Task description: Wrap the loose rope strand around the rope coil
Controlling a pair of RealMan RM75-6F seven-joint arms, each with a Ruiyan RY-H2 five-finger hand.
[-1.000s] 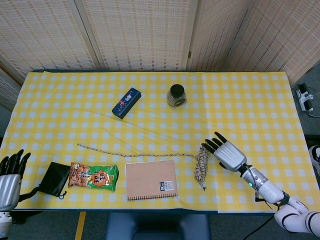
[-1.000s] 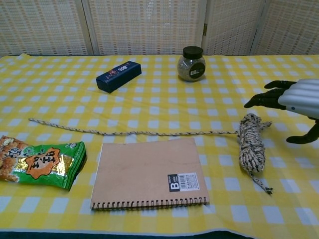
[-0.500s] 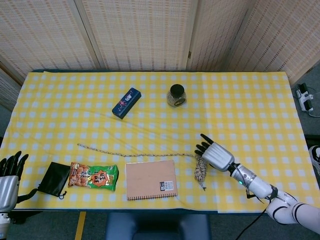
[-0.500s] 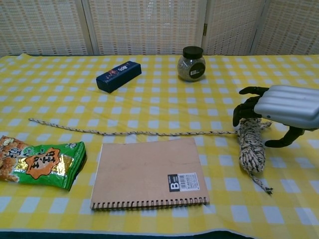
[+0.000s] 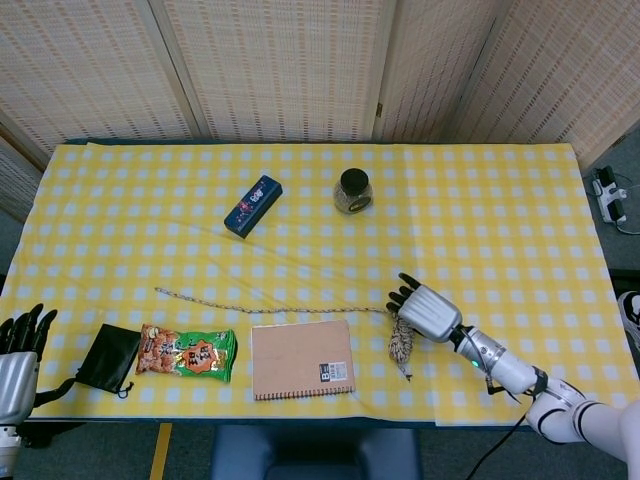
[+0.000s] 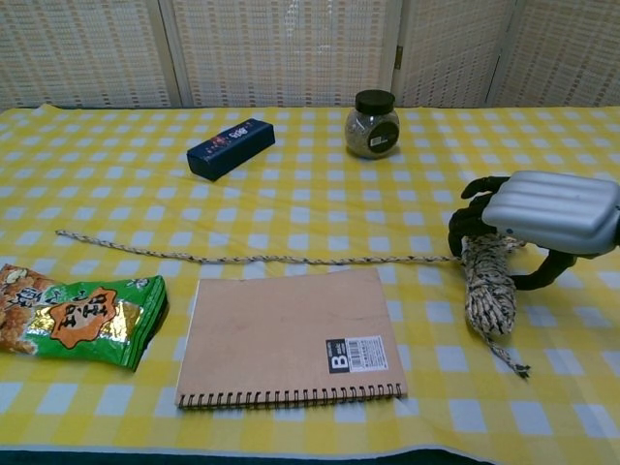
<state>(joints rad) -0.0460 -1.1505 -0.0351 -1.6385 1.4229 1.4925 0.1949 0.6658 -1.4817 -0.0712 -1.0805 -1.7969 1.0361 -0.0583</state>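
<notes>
The rope coil (image 6: 489, 284), a speckled cream-and-dark bundle, lies lengthwise on the checked worktop (image 6: 291, 194), its far end under the right hand (image 6: 542, 218). The loose rope strand (image 6: 252, 258) runs from it straight leftward, flat.

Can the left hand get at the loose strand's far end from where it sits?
Probably yes: the left hand sits off the table's corner, the strand ends nearby, and only the pouch and snack bag lie near that path.

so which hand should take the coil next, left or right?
Right. The right hand is already over the top of the rope coil, fingers curled around it. The left hand sits at the table's far left edge, beyond the black pouch.
</notes>
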